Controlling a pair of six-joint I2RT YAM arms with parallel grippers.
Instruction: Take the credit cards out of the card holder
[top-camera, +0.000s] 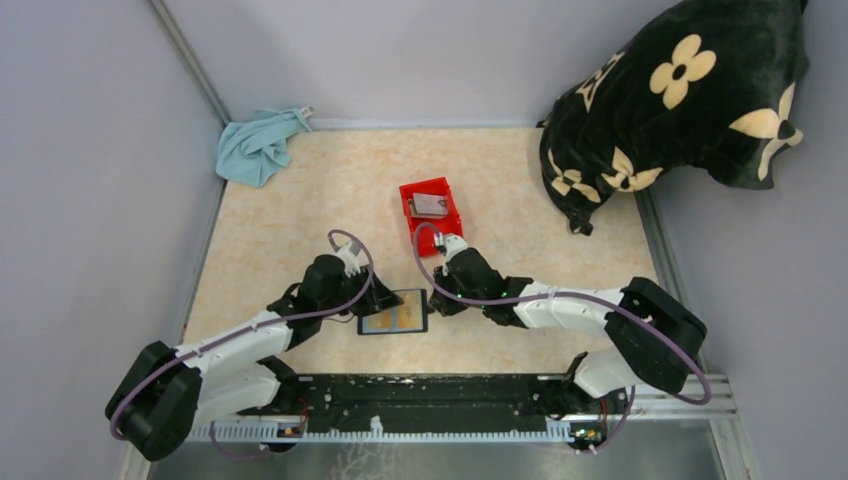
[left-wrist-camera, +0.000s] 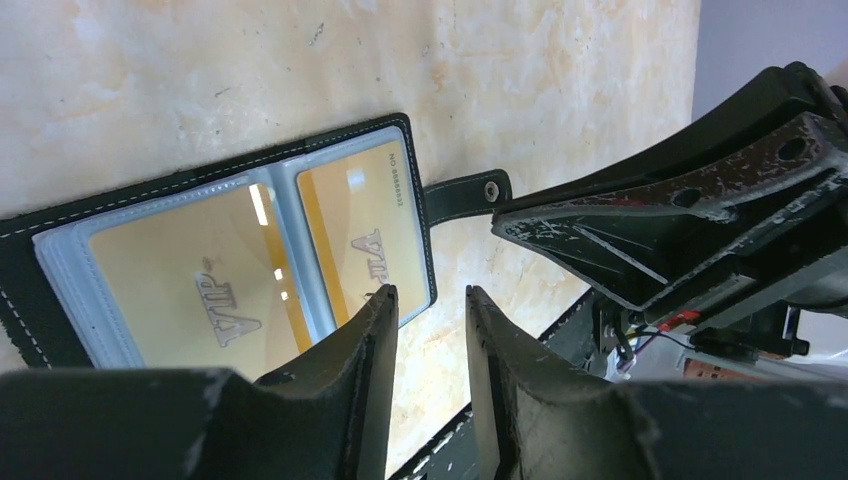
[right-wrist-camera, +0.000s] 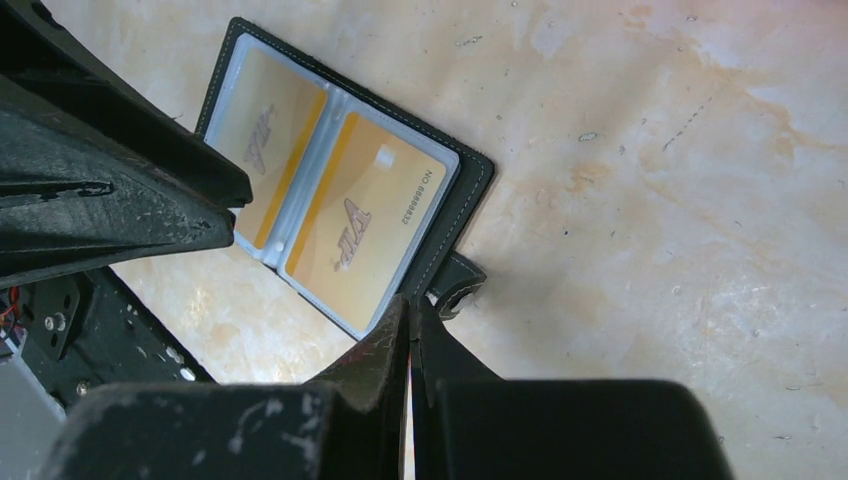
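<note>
Left claw (left-wrist-camera: 430, 305) is slightly spread, a narrow gap between the fingers and nothing in it. I see its tips over the long edge of the card holder (left-wrist-camera: 285, 250), at the strap-side pocket; I cannot tell whether they touch it.

Right claw (right-wrist-camera: 410, 315) is pressed together, fingers meeting with nothing between them. Its tips sit just beside the snap strap (left-wrist-camera: 465, 195) on the holder's right side.

Card holder lies open and flat on the table (top-camera: 300, 220), near the middle of the near edge, between the two claws. Two gold credit cards (left-wrist-camera: 180, 270) show side by side in its clear pockets, one per half, both fully seated.

Red bin (top-camera: 408, 192) stands farther back, just beyond the right claw, with a grey card (top-camera: 430, 205) lying inside it.

Blue cloth (top-camera: 258, 148) is crumpled in the far left corner. Black cushion (top-camera: 680, 110) with cream flowers fills the far right corner.
</note>
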